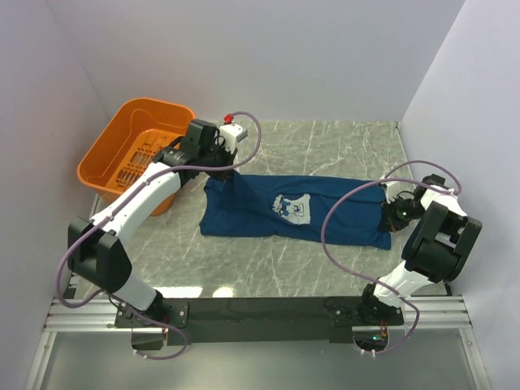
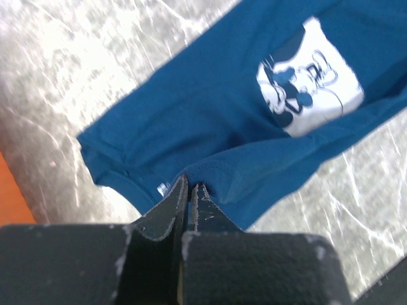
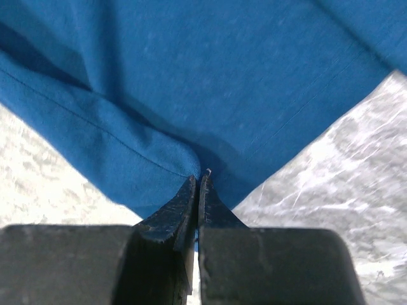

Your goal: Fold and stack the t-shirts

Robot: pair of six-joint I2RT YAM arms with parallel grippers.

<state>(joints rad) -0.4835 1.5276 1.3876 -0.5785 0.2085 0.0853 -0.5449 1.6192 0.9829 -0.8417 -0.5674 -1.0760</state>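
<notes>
A dark navy-blue t-shirt (image 1: 268, 213) lies stretched across the middle of the marble table, its pale mouse print (image 1: 292, 208) facing up. My left gripper (image 1: 219, 172) is shut on the shirt's far left corner; in the left wrist view the cloth (image 2: 210, 108) bunches at the closed gripper tips (image 2: 192, 185). My right gripper (image 1: 388, 213) is shut on the shirt's right end. The right wrist view shows the hem (image 3: 121, 140) pinched at the closed tips (image 3: 198, 178). The shirt lies mostly on the table between the two grips.
An orange plastic basket (image 1: 130, 150) stands at the back left corner, close behind the left arm. White walls close in the table on the left, back and right. The black mounting rail (image 1: 260, 310) runs along the near edge.
</notes>
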